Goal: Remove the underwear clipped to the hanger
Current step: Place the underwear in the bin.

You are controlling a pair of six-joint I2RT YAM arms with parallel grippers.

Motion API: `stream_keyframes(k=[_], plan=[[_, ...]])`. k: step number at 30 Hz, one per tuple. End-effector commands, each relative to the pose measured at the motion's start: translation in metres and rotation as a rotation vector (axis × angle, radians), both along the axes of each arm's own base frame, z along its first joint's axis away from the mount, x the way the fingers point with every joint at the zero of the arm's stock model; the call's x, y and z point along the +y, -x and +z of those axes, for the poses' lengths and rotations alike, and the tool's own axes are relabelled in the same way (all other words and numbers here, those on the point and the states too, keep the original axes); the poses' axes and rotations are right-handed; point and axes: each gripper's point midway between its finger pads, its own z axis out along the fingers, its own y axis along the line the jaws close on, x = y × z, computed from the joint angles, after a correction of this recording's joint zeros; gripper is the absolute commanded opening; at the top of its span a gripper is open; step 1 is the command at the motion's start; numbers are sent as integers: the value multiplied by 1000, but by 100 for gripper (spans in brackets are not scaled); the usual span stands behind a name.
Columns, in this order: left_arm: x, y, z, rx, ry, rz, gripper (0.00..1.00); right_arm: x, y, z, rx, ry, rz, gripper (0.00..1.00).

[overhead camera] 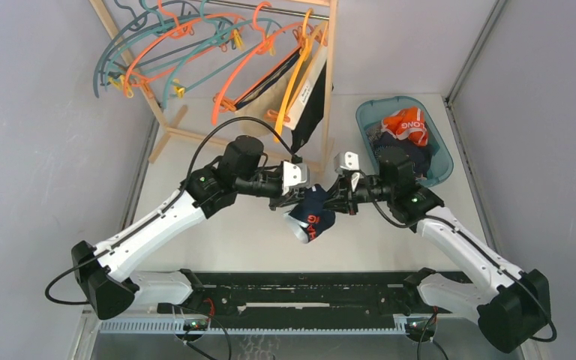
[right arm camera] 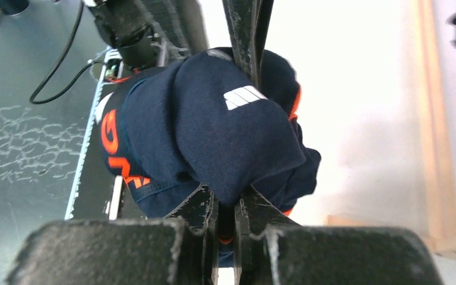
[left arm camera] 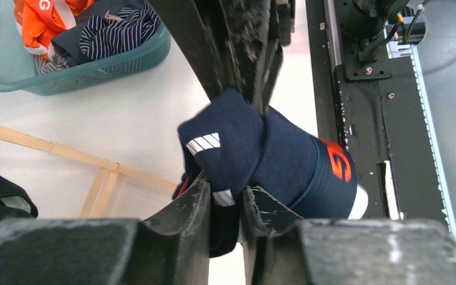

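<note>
The white-and-black left arm (overhead camera: 157,221) reached up from its base at the near edge and leaned inward over the white table (overhead camera: 217,247). The right arm (overhead camera: 457,240) mirrored it. Their wrists met nose to nose above the middle of the table.

Behind them stood a pale wooden rack (overhead camera: 328,82). Curved plastic hangers hung from it in teal (overhead camera: 120,52), orange (overhead camera: 247,64) and yellow (overhead camera: 296,82). A black brief with a white labelled band (overhead camera: 311,120) and a plain beige brief (overhead camera: 276,96) hung clipped at the rack's right end.

To the right sat a teal plastic basket (overhead camera: 361,120), partly covered by the right arm's wrist. It held a crumpled orange-and-white cloth (overhead camera: 407,124). The left wrist view also showed a navy brief with thin pale stripes (left arm camera: 116,32) in it.

A navy cloth brief with orange lettering (overhead camera: 311,217) hung bunched between the two grippers, off the hangers and above the table. The left gripper (overhead camera: 300,196) had its fingers (left arm camera: 190,208) drawn close together. A fold of the brief, with its small white striped mark, was caught in the narrow gap between them. The right gripper (overhead camera: 330,201) gripped the opposite side. Its fingers (right arm camera: 196,214) were pressed almost together on a fold of the same brief, with orange trim showing in the slit.
</note>
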Motion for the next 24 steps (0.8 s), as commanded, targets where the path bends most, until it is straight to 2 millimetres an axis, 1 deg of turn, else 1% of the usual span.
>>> stream_keyframes(k=[1, 5, 8, 12, 15, 18, 19, 20, 22, 24], plan=[[-1, 9, 14, -13, 51, -32, 33, -21, -13, 41, -120, -65, -73, 0], [10, 12, 24, -65, 26, -33, 55, -57, -38, 53, -149, -53, -264, 0], [24, 16, 30, -112, -12, -27, 69, -93, -66, 64, -189, -5, -476, 0], [45, 22, 45, -186, -39, -13, 85, -153, -112, 79, -218, 59, -829, 0], [61, 22, 55, -244, -58, 26, 91, -193, -142, 88, -184, 75, -1019, 0], [75, 21, 68, -297, -60, 73, 94, -227, -170, 95, -131, 72, -1145, 0], [80, 21, 73, -314, -56, 90, 95, -235, -179, 101, -127, 67, -1178, 0], [85, 21, 79, -331, -51, 111, 96, -243, -189, 101, -120, 72, -1202, 0], [94, 19, 90, -364, -37, 157, 97, -254, -210, 93, -100, 96, -1242, 0], [104, 16, 102, -393, -22, 215, 97, -260, -229, 95, -100, 100, -1265, 0]])
